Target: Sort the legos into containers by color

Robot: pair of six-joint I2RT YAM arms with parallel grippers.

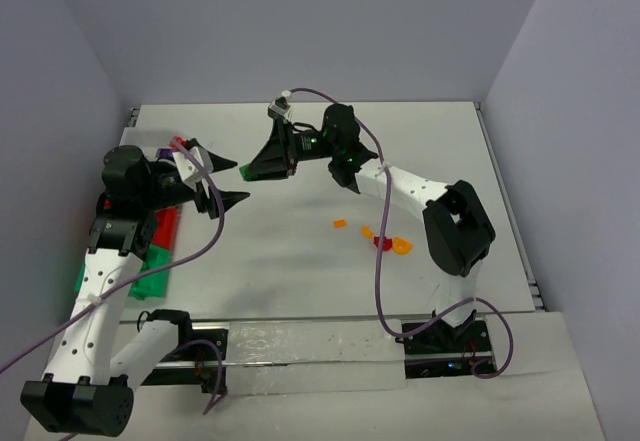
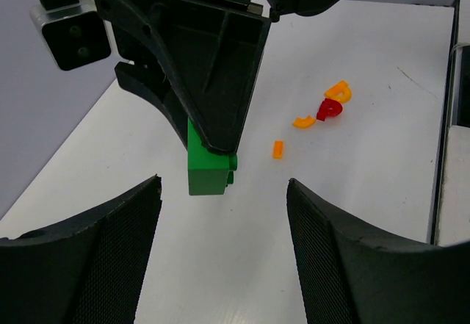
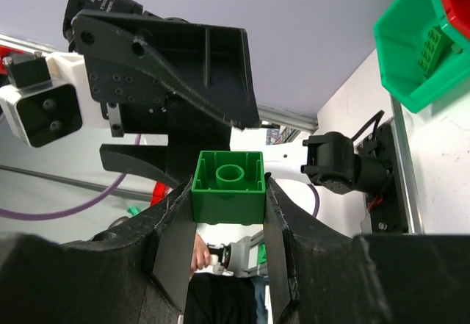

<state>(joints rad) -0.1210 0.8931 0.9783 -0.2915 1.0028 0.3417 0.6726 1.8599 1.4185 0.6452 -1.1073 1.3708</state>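
1. Jaws on my right gripper point(image 3: 228, 217) are clamped on a green brick point(image 3: 228, 188), one finger against each side; the face with a round tube in it looks straight at the right wrist camera.
2. My left gripper point(image 2: 222, 184) has its jaws wide apart and nothing in them; in its wrist view the green brick hangs from the right gripper's tips just ahead of that gap.
3. From the top camera the two grippers point at each other above the left part of the table point(image 1: 300, 281); the brick sits at the tip of the right one, just beside the left fingers point(image 1: 226, 159); I cannot tell whether it is between them or just short of them.
4. Loose pieces lie well apart from the grippers, toward the right arm's base: three orange legos point(image 1: 367, 231) and one red lego point(image 1: 383, 243), the red one touching or nearly touching an orange one.
5. At the table's left edge, partly hidden under my left arm, sit the green bin point(image 1: 150, 273) and the red bin point(image 1: 166, 225); the right wrist view shows one green piece point(image 3: 429, 45) lying in the green bin.
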